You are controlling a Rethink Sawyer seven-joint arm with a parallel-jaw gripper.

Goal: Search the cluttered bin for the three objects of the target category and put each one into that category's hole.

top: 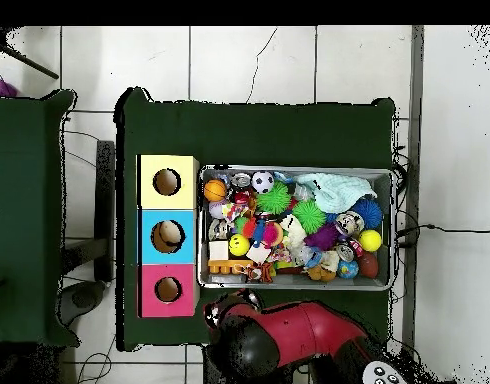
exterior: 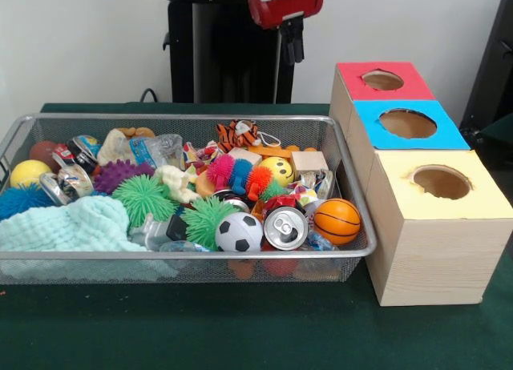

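A wire mesh bin (exterior: pixel 184 118) (top: pixel 289 170) is packed with toys. Near its front lie a soccer ball (exterior: pixel 239 232) (top: pixel 263 181), a small basketball (exterior: pixel 337 221) (top: pixel 215 189) and a drink can (exterior: pixel 285 227). A yellow smiley ball (exterior: pixel 278 170) (top: pixel 239 245) sits mid-bin, and a plain yellow ball (exterior: pixel 29 173) (top: pixel 370 240) is at the far end. My gripper (exterior: pixel 290 46) hangs high behind the bin's back rim, holding nothing that I can see. The red arm (top: pixel 289 335) is folded back by the base.
Three boxes with round holes stand beside the bin: red (exterior: pixel 353 74) (top: pixel 149 290), blue (exterior: pixel 369 118) (top: pixel 149 237), yellow (exterior: pixel 401 198) (top: pixel 167 163). Something beige shows inside the blue hole from overhead. A mint cloth (exterior: pixel 76 226), green spiky balls (exterior: pixel 143 198) and a tiger plush (exterior: pixel 238 133) crowd the bin.
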